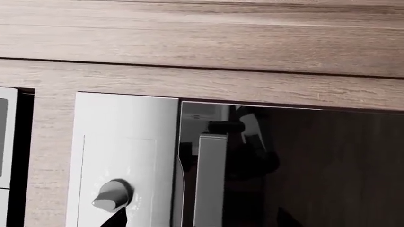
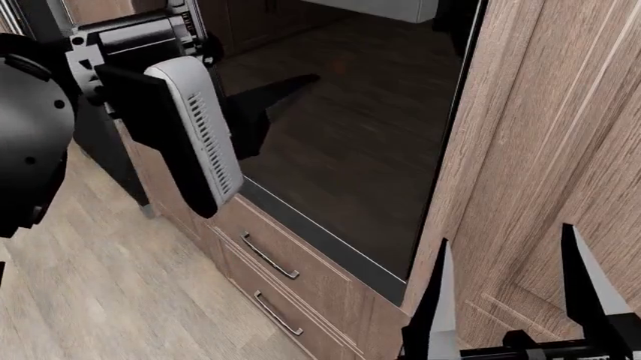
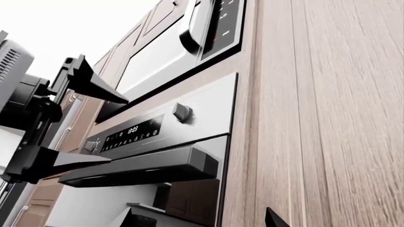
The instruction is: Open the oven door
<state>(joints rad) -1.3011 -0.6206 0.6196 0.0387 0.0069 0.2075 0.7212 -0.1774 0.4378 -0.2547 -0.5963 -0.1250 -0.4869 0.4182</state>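
Observation:
The oven door [image 2: 341, 135] is a dark glossy glass panel set flush in the wood cabinet front. Its thick grey bar handle [image 3: 145, 170] runs along the door's top edge, under a silver control panel [image 3: 158, 125] with a knob [image 3: 181, 112]. My left gripper [image 3: 117, 130] is open in front of the handle's right part, one finger above the bar and one below, holding nothing. In the left wrist view the handle [image 1: 211, 179] lies between its dark fingertips [image 1: 117, 217]. My right gripper [image 2: 506, 300] is open and empty, low at the door's right edge.
Two wood drawers [image 2: 270, 259] with slim metal pulls sit below the oven. A wood-grain cabinet panel [image 2: 541, 150] flanks it on the right. A built-in microwave [image 3: 170, 52] is mounted above. Wood floor [image 2: 100, 285] lies to the left.

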